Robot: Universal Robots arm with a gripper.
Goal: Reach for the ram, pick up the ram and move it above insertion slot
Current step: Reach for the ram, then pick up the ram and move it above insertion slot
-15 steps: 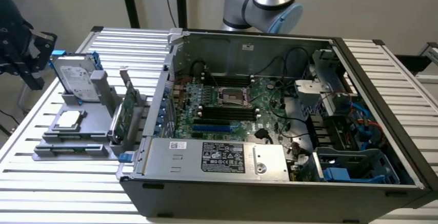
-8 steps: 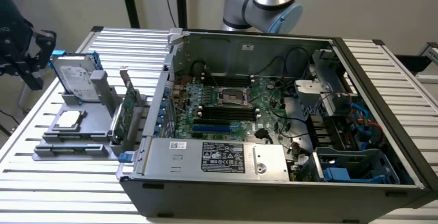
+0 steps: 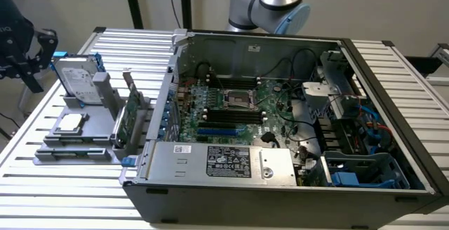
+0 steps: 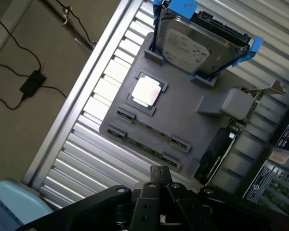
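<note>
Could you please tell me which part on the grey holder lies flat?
The square silver processor chip; the hard drive and green expansion card stand on edge.

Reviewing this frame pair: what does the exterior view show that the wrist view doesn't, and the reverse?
Exterior view adds: the open computer case's interior, with the processor socket, black memory slots, a blue drive caddy, and the arm's joint behind.
Wrist view adds: the floor beside the table, with a black power adapter and cables.
Shared: the grey holder on the slatted table, carrying the hard drive, square processor chip and upright expansion card.
</note>
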